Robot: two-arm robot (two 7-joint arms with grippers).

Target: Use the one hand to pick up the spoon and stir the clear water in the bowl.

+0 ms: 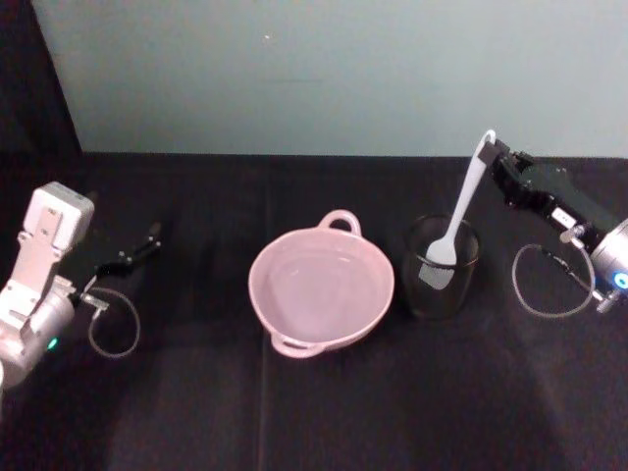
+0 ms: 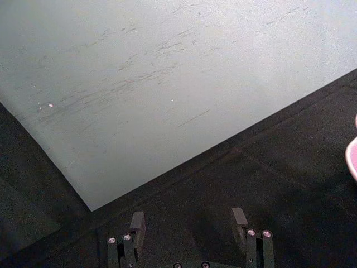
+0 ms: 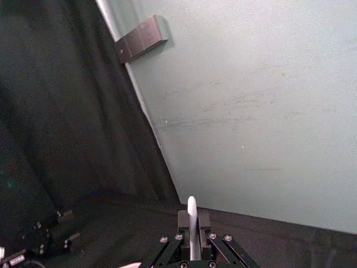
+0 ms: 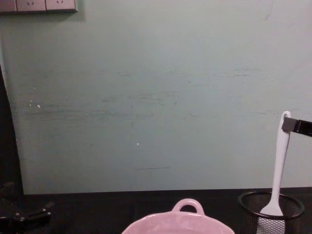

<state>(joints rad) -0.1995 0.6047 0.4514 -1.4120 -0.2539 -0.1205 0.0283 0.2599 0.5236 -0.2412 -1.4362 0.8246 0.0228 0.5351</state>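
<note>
On the black cloth-covered table (image 1: pixel 314 422) there is 1 wide pale pink ceramic bowl (image 1: pixel 321 289) with 2 loop handles on its rim, 1 on the far side and 1 on the near side. Any water inside it cannot be made out. Just to the right of the bowl stands 1 black wire-mesh cup (image 1: pixel 443 267). In it is 1 long slim white plastic spoon (image 1: pixel 459 218), its flat squarish blade down inside the cup and its handle leaning up and to the right.

The black two-fingered right gripper (image 1: pixel 495 152), on a silver wrist with a blue light ring, has its fingers closed on the top end of the spoon's handle; in the right wrist view the white handle (image 3: pixel 192 228) sits pinched between the 2 fingers. A small white label on this gripper is too small to read.

The left gripper (image 1: pixel 147 236) rests at the far left of the table, well apart from the bowl, its 2 fingers (image 2: pixel 137 222) spread wide with nothing between them.
</note>
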